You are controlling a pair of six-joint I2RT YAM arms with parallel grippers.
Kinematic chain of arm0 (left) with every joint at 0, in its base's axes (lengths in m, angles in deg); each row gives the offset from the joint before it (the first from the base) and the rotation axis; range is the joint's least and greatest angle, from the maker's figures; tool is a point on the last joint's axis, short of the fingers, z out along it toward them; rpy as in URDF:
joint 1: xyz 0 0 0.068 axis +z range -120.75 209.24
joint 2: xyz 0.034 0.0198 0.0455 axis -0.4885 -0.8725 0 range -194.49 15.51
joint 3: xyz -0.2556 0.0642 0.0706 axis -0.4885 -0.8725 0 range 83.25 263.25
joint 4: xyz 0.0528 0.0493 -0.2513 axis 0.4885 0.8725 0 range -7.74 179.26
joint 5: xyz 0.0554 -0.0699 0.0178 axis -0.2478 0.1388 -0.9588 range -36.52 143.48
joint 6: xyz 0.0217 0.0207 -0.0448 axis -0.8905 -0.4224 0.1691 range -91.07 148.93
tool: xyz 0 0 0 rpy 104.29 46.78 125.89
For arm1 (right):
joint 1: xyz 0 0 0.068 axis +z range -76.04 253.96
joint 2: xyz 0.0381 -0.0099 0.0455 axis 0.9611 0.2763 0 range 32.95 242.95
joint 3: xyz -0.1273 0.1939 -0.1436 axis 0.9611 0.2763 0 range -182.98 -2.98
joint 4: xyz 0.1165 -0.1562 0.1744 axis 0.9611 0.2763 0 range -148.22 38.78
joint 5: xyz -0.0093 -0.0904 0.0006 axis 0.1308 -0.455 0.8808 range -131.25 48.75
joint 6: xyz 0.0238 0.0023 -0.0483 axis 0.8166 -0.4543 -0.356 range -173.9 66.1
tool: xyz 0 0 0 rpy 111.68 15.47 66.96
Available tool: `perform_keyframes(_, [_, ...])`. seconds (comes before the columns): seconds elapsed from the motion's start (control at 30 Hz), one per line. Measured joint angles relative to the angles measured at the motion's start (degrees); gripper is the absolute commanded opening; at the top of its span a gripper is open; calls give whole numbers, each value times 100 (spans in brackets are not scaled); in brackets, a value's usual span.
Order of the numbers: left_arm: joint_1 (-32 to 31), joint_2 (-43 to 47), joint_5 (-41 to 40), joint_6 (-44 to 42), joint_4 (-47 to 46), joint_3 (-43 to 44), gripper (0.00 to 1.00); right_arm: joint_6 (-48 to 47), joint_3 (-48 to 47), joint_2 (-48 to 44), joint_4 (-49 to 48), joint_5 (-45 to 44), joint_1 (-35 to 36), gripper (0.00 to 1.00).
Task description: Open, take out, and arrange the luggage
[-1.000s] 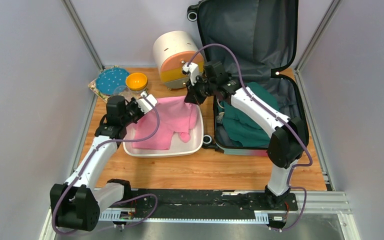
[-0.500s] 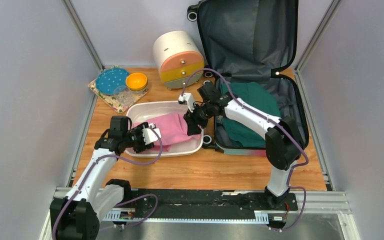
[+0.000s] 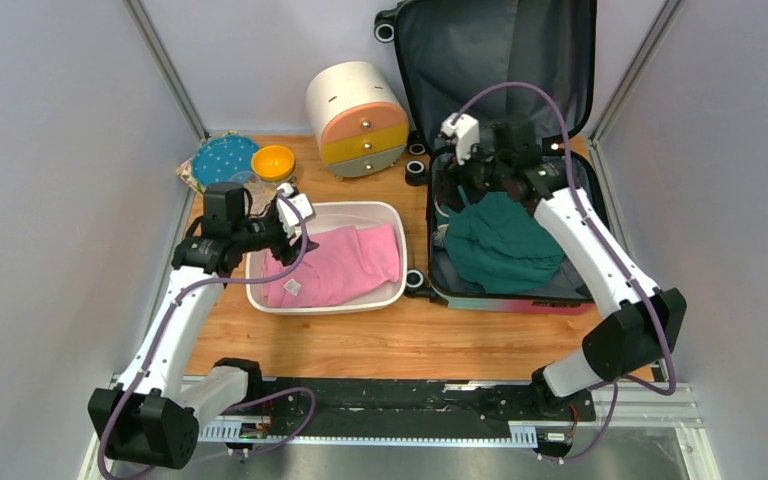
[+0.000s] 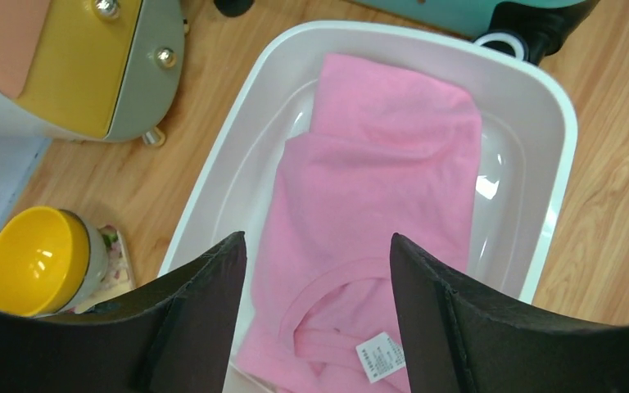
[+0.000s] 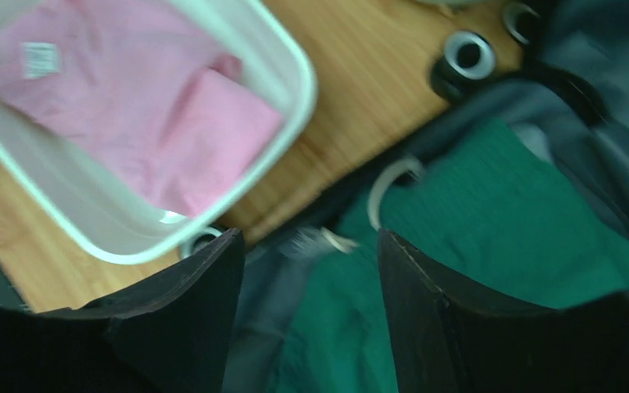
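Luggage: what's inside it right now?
A bunched green garment lies in the luggage's lower half; the raised lid shows only dark grey lining. Anything beneath the garment is covered.

Under my left tool (image 4: 315, 241), a pink shirt (image 4: 377, 180) lies in the white basin (image 4: 565, 155); round drawer cabinet (image 4: 74, 65) and yellow bowl (image 4: 37, 258) sit beyond the tool.

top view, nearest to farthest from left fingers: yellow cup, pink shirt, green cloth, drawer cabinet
1. pink shirt, under the left fingers
2. yellow cup, back left
3. drawer cabinet, back centre
4. green cloth, in the suitcase, right
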Motion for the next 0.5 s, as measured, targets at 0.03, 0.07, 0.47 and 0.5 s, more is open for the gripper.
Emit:
perform_keyframes(0.03, [-85,-57,-7,140,-68,44,72,-70,116,-120,7,-181,-173,66])
perform_keyframes(0.07, [-201,-118,-39,256,-133,76,72,-157,275,-225,0,-398,-350,71])
perform_keyframes(0.47, [-815,-634,-90,1165,-601,92,69,-935,2022,94,-455,-1937,-446,79])
perform_keyframes(0.5, [-815,-634,-87,1198,-616,92,69,-966,2063,177,-505,-1982,-444,79])
